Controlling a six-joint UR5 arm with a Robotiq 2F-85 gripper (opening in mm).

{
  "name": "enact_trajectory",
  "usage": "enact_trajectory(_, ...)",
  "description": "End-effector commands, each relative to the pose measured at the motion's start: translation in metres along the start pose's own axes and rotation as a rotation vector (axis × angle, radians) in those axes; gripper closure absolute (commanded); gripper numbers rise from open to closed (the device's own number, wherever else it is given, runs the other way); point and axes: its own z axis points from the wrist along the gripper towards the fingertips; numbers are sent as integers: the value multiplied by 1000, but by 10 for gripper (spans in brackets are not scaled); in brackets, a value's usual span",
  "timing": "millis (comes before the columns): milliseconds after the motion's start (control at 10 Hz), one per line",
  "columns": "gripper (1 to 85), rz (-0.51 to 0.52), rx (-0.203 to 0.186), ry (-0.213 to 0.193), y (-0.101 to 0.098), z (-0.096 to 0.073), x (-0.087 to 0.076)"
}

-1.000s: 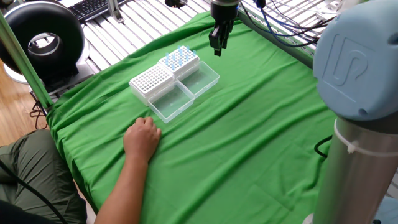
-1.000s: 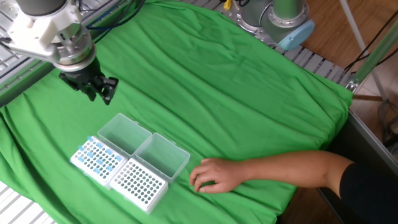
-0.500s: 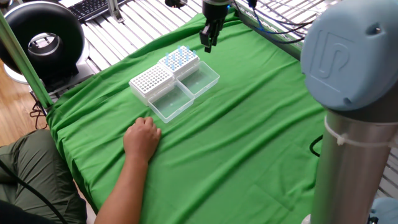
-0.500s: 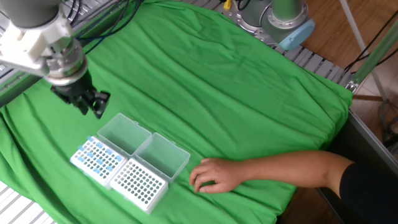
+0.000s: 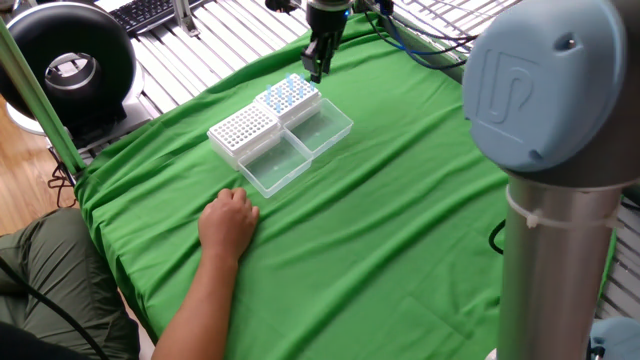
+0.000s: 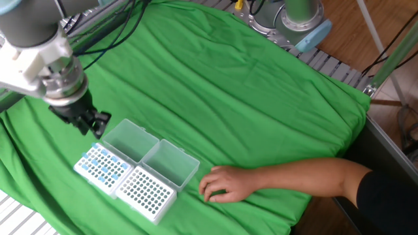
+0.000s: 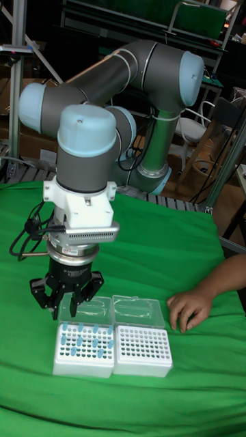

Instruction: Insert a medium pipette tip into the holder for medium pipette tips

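Note:
Two alike white racks stand side by side on the green cloth, their clear lids hinged open. One rack [image 5: 288, 93] [image 6: 101, 166] [image 7: 83, 345] holds several blue-topped tips. The other rack [image 5: 243, 127] [image 6: 147, 194] [image 7: 141, 345] shows only rows of dark holes. Which of them is the holder for medium pipette tips I cannot tell. My gripper [image 5: 315, 68] [image 6: 93, 123] [image 7: 66, 307] hangs low, pointing down, at the far edge of the blue-tipped rack. I make out no pipette tip between its fingers, and their gap is not clear.
A person's hand [image 5: 228, 222] [image 6: 225, 184] [image 7: 188, 307] rests on the cloth beside the open lid of the dark-holed rack. The arm's thick grey column [image 5: 560, 200] fills the right foreground. A black round device [image 5: 65, 65] and a keyboard [image 5: 150, 12] lie beyond the cloth.
My gripper has moved sideways across the far side of the cloth and now hangs by the blue-tipped rack. The racks and the hand have stayed put.

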Motion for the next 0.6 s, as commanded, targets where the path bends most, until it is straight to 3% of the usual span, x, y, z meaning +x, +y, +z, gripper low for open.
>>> enact_trajectory(0, 497, 10, 9, -21, -3, 8, -16)
enact_trajectory(500, 507, 10, 7, -21, -1, 13, -18)
